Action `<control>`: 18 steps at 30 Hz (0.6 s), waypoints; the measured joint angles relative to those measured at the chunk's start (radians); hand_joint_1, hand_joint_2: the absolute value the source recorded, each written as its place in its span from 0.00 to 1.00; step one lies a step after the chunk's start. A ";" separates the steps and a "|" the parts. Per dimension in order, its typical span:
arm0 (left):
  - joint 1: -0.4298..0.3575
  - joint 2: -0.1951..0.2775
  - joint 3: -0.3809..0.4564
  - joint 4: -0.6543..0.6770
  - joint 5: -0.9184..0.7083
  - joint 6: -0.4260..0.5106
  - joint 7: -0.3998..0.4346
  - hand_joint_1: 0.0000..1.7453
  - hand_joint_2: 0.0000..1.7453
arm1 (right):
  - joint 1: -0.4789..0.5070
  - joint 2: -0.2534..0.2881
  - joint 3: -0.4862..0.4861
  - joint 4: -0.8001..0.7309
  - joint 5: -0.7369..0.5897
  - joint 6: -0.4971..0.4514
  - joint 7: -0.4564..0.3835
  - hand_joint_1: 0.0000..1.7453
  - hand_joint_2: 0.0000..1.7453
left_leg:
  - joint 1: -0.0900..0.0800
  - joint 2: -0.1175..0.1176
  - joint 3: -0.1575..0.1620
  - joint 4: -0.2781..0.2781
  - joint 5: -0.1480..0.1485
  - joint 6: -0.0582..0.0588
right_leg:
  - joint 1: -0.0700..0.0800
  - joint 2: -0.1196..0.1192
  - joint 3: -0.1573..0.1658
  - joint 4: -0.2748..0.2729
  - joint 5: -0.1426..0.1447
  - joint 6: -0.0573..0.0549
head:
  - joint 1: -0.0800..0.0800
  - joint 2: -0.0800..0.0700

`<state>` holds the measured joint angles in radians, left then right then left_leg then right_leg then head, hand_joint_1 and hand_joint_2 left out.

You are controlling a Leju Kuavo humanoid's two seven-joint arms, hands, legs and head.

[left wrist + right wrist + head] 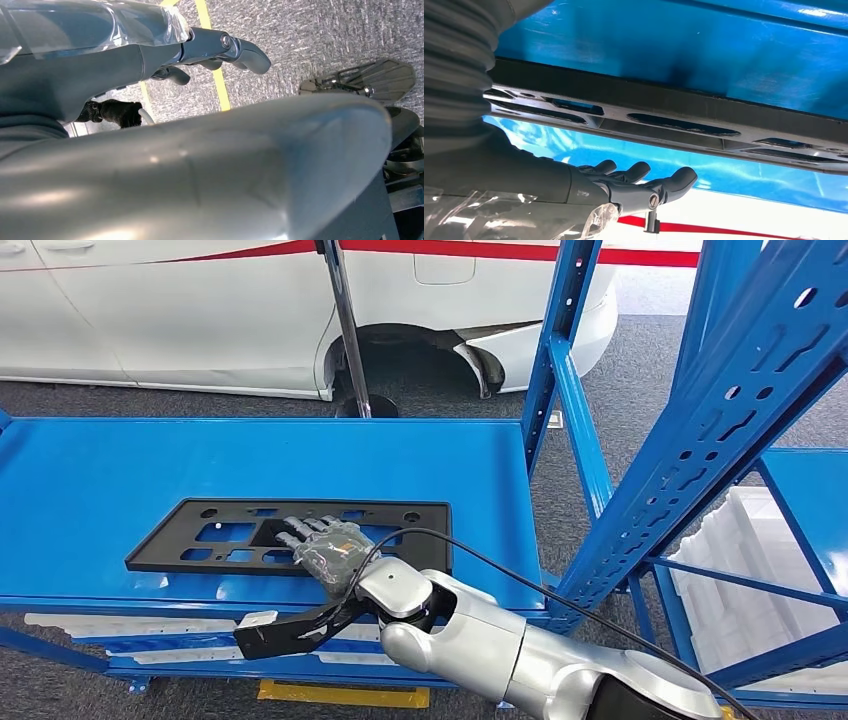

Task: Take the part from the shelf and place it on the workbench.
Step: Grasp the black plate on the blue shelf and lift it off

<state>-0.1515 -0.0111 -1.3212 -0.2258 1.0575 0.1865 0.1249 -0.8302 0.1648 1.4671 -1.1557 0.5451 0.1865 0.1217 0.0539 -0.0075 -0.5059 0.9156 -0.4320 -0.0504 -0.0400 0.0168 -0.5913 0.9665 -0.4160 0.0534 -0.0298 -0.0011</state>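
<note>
The black part, a flat plate with cut-outs, lies flat on the blue workbench, toward its near edge. The right hand reaches in from five o'clock and lies over the middle of the part with its fingers stretched out flat and apart, gripping nothing. From the right wrist, those fingers spread just beside the part; whether they touch it I cannot tell. The left hand hangs low over grey carpet with a yellow line, its fingers slightly bent and holding nothing. At three o'clock stands the blue shelf. Behind the bench, at twelve o'clock, sits a white car.
</note>
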 joint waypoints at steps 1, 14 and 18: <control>0.000 0.000 0.000 0.000 0.000 0.000 0.000 0.00 0.00 | 0.000 0.000 0.000 0.001 0.000 0.000 0.000 0.00 1.00 | 0.000 0.000 0.000 0.000 0.000 0.000 | 0.000 0.000 0.000 0.000 0.000 0.000 | 0.000 0.000; 0.000 0.000 -0.001 0.000 -0.001 0.000 0.000 0.00 0.00 | 0.000 0.000 0.002 0.004 0.000 0.000 0.000 0.00 1.00 | 0.000 0.000 0.000 0.000 0.000 0.000 | 0.000 0.000 0.000 0.000 0.000 0.000 | 0.000 0.000; 0.000 0.000 -0.001 0.000 -0.001 0.000 0.000 0.00 0.00 | 0.000 0.000 0.002 0.004 0.000 0.000 0.000 0.00 1.00 | 0.000 0.000 0.000 0.000 0.000 0.000 | 0.000 0.000 0.000 0.000 0.000 0.000 | 0.000 0.000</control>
<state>-0.1514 -0.0111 -1.3222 -0.2258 1.0567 0.1865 0.1251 -0.8302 0.1648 1.4687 -1.1513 0.5447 0.1865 0.1217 0.0539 -0.0075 -0.5060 0.9155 -0.4320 -0.0504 -0.0400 0.0168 -0.5914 0.9665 -0.4160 0.0533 -0.0298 -0.0011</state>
